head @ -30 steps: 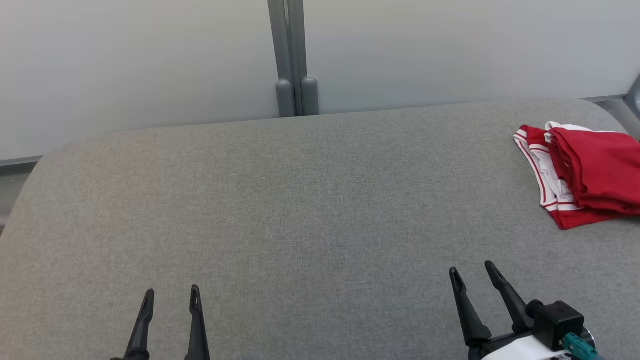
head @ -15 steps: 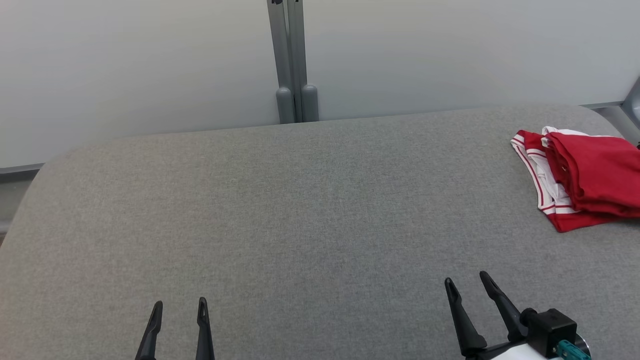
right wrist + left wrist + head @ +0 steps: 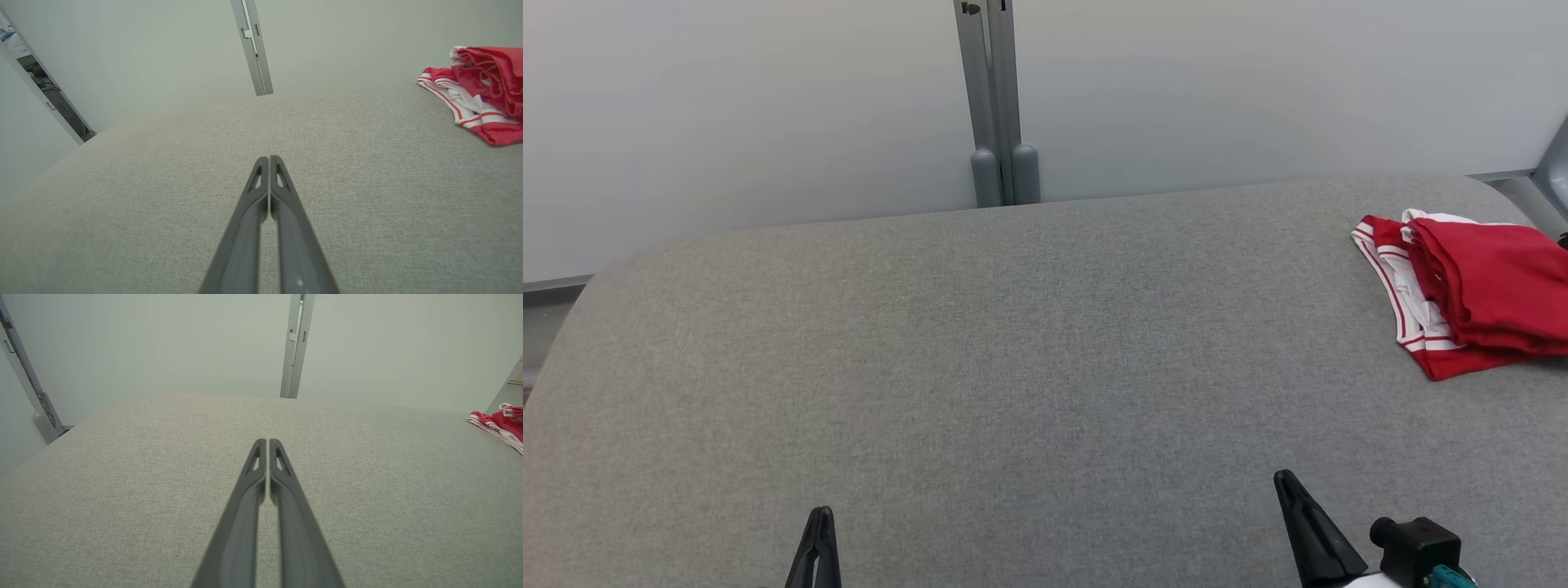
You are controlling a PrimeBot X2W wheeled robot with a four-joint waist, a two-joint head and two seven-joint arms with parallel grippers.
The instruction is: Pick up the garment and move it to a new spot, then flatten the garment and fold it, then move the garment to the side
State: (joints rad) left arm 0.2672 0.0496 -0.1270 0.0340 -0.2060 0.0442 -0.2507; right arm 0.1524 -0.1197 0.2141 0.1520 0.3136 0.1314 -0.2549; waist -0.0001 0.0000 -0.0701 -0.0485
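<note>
Two units stand at the near edge of the grey table [image 3: 1013,367]: the left gripper [image 3: 821,511] and the right gripper [image 3: 1285,477], each clenched, fingers pressed together, grasping nothing. The red-and-white garment [image 3: 1478,286] lies folded at the table's far right, well apart from both.

Tally: four kinds of thing, five items.
One red folded fabric garment with white trim [image 3: 1478,286]; one grey cloth-covered table [image 3: 1013,367]; two dark long-fingered grippers, the left gripper [image 3: 821,513] and the right gripper [image 3: 1287,478]; one grey metal upright post [image 3: 987,90].
</note>
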